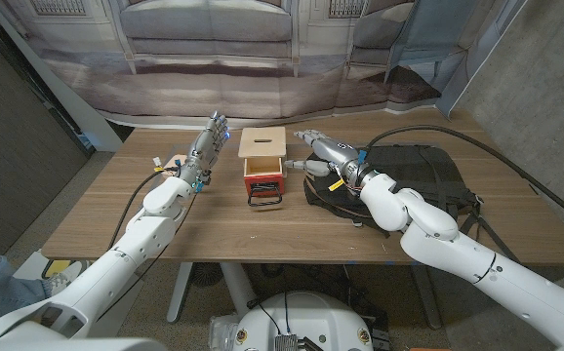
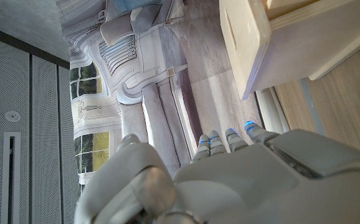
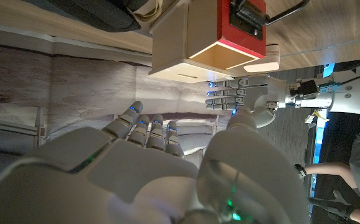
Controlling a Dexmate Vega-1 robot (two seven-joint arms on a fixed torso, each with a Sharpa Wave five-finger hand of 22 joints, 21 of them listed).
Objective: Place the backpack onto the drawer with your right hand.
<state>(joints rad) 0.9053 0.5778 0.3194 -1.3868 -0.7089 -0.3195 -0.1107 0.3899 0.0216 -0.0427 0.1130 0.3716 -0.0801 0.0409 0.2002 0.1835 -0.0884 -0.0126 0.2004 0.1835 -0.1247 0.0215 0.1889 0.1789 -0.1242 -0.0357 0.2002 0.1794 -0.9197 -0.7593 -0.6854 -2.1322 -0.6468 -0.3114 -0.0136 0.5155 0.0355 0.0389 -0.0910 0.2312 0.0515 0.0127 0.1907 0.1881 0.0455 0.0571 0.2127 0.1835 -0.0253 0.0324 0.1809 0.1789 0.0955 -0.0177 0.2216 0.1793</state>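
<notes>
- Head view: a black backpack [image 1: 414, 174] lies on the wooden surface [image 1: 116, 219], just right of a small pale wooden drawer box [image 1: 263, 156] whose red drawer [image 1: 261, 181] is pulled out.
- The right hand [image 1: 327, 156] hovers over the backpack's far-left corner, between bag and box, fingers spread and holding nothing.
- The left hand [image 1: 207, 146] stands on edge left of the box, fingers straight and empty.
- Left wrist view: the left hand's fingers [image 2: 230, 140] point past the box's side wall.
- Right wrist view: the right hand's fingers [image 3: 144, 127] reach toward the box, apart.
- Judgement: the hand should turn back over the bag, grip a strap or top handle firmly, then lift high enough to clear the box.
</notes>
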